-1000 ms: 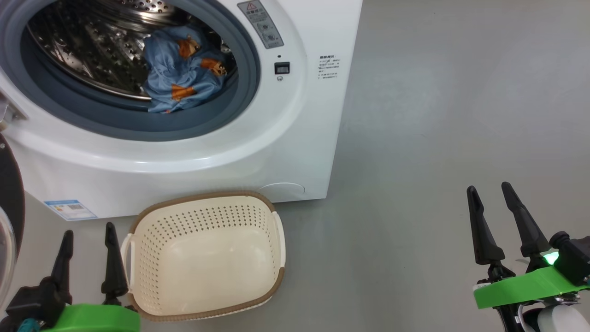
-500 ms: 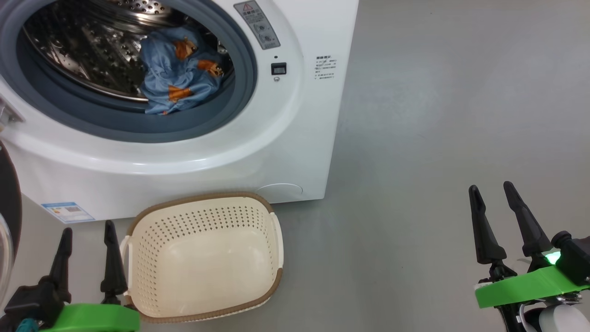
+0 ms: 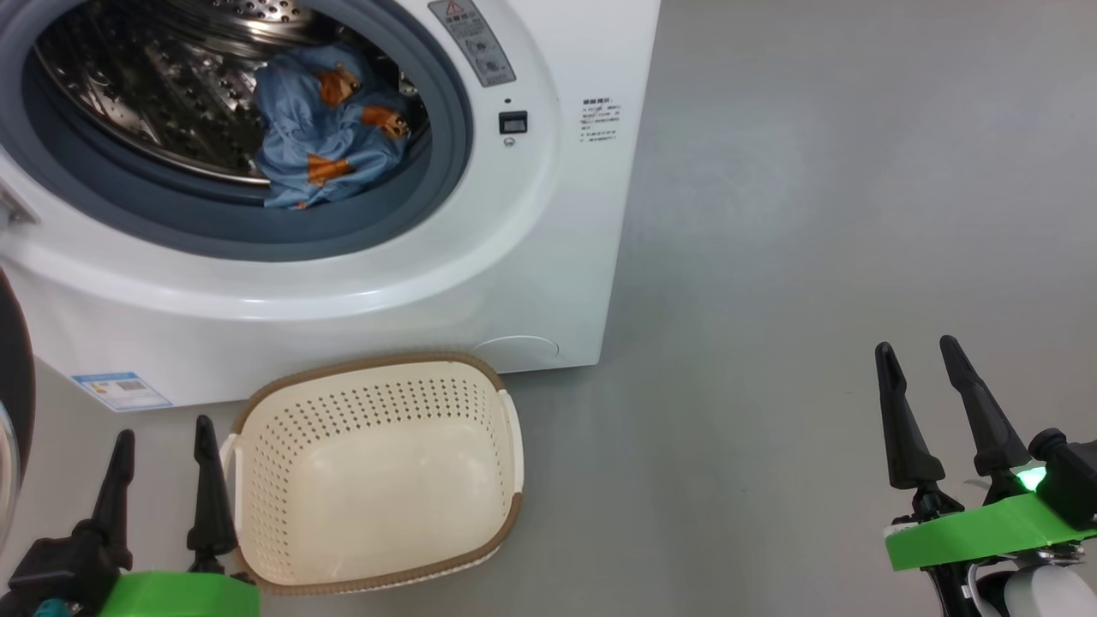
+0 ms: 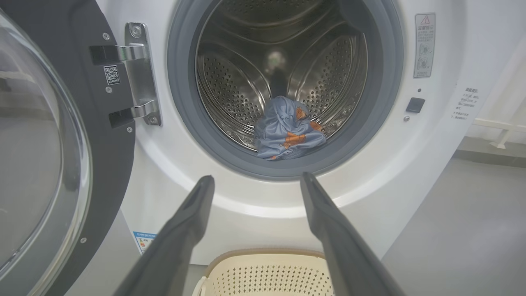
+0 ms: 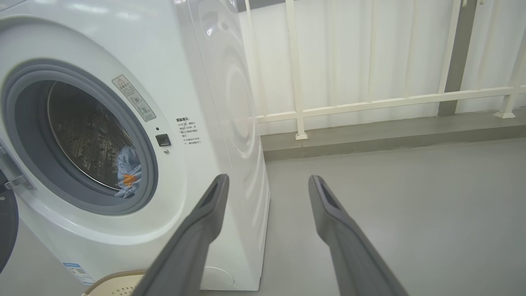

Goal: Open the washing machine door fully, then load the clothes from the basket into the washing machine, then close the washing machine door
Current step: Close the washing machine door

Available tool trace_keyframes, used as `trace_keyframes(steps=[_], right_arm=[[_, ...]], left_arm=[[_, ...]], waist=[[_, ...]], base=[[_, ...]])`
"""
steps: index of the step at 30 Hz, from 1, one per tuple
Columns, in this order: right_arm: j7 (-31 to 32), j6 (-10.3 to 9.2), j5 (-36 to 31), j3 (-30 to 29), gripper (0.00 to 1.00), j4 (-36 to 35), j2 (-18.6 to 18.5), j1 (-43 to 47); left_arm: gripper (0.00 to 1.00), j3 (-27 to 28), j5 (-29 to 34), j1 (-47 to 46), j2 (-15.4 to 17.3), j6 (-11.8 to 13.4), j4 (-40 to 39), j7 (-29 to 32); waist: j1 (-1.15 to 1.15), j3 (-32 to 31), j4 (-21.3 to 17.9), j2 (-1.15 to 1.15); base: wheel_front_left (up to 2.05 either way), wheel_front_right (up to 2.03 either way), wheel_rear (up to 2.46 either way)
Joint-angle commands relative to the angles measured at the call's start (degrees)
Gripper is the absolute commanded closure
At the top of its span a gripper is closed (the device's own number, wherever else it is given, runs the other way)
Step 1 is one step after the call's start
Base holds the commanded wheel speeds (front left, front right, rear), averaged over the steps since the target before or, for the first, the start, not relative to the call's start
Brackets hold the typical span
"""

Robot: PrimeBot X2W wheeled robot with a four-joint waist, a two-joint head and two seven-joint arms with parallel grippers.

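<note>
**Head view.** The washing machine (image 3: 548, 283) stands at upper left with its mouth uncovered. The washing machine door (image 3: 15, 360) shows as a dark sliver of rim at the left edge, swung clear of the opening. The clothes (image 3: 321, 128), light blue with orange-brown prints, lie bundled inside the steel drum (image 3: 146, 103) at its lower front, against the grey gasket (image 3: 257, 231). The basket (image 3: 368, 364) sits on the grey floor (image 3: 814, 214) just in front of the machine and is empty. The left gripper (image 3: 163, 431) is at lower left, just beside the basket's left handle, with its fingers parted and grasping nothing. The right gripper (image 3: 915, 344) is at lower right, well apart from machine and basket, likewise released and empty.

**Left wrist view.** The door hangs open to the left on its metal hinge (image 4: 139, 74), its glass bowl bulging toward the camera. The bundle rests low in the drum, right of centre, near the gasket. The gripper's own fingers are spread and point at the machine's front panel below the opening. The basket rim lies between them at the bottom edge.

**Right wrist view.** The gripper's own fingers are spread above bare floor near the machine's right front corner. A white railing (image 5: 370, 102) stands behind. Part of the bundle shows through the opening
</note>
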Motion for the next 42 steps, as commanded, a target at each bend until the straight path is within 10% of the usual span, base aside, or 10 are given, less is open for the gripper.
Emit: trace_keyframes(steps=[1,25,42], right_arm=[[-0.5,0.25,0.1,1.1,0.0,-1.6,-0.9,-0.5],[-0.5,0.25,0.1,1.8,0.0,-1.5,-1.4,0.2],[-0.5,0.25,0.3,3.9,0.0,-1.2,-3.3,-0.2]], left_arm=[[0.0,1.8,1.0,-0.5,1.2,-0.1,-1.6,-0.4],[0.0,0.3,0.7,0.5,1.3,-0.1,-1.1,-0.4],[0.0,2.1,0.8,1.8,-0.5,-0.1,-1.8,-0.4]], waist=[[-0.01,0.0,0.0,0.0],[-0.01,-1.3,1.5,0.0],[-0.01,-2.1,12.9,0.0]], base=[[-1.12,1.12,0.0],[-0.66,0.66,0.0],[0.0,0.0,0.0]])
